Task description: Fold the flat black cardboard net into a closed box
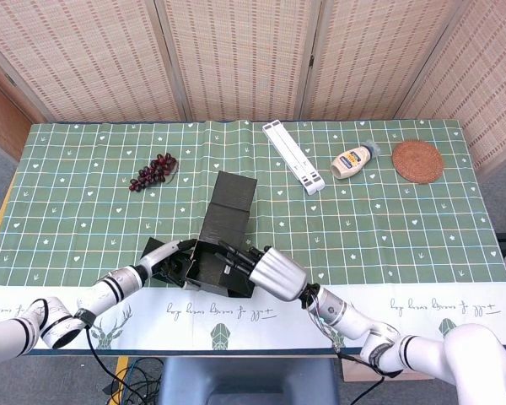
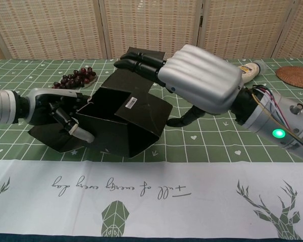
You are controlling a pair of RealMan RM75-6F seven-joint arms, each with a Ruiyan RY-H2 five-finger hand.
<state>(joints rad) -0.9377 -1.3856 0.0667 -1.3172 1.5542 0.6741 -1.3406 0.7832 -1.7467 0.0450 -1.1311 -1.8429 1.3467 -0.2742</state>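
The black cardboard box (image 1: 218,253) (image 2: 126,118) lies partly folded near the table's front edge, its long flap (image 1: 234,191) reaching away toward the middle of the table. My left hand (image 1: 170,260) (image 2: 60,115) grips the box's left wall and side flap, its fingers curled on the card. My right hand (image 1: 270,272) (image 2: 202,75) lies over the top panel with its fingers stretched across it. Its thumb (image 2: 184,119) presses against the right side, so the panel is held between thumb and fingers. The inside of the box is partly visible in the chest view.
A bunch of dark grapes (image 1: 152,171) (image 2: 73,77) lies behind the box to the left. Further back right are a white rack (image 1: 293,157), a mayonnaise bottle (image 1: 354,160) (image 2: 248,69) and a woven coaster (image 1: 417,160) (image 2: 295,76). The tablecloth's white band (image 2: 151,191) runs along the front edge.
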